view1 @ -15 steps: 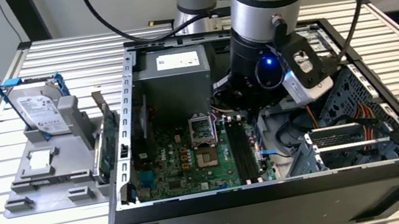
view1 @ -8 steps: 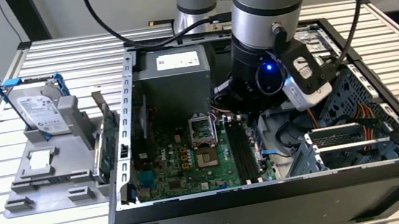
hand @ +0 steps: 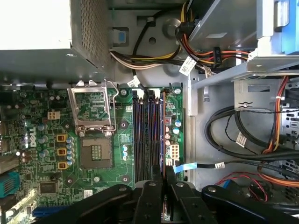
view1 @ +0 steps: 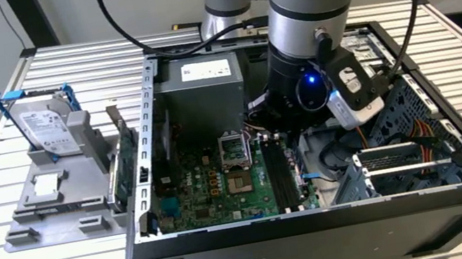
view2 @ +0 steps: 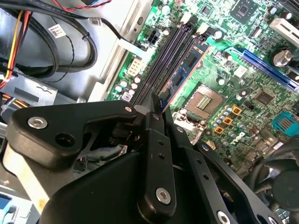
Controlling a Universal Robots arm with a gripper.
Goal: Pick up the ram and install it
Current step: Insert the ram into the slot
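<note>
Blue-green and thin, the ram [view2: 184, 70] is clamped around its middle between the fingers of the gripper [view2: 156, 109] and stands edge-on over the slots [hand: 148, 135], the bank of long dark sockets just beside the CPU socket [hand: 93, 123]. In the first wrist view the gripper [hand: 163, 179] sits in line with that bank. Pickup looks done; seating looks under way, judging by how low the stick lies along 1 slot. Whether it is fully pressed home and its end latches have closed, I cannot tell.
</note>
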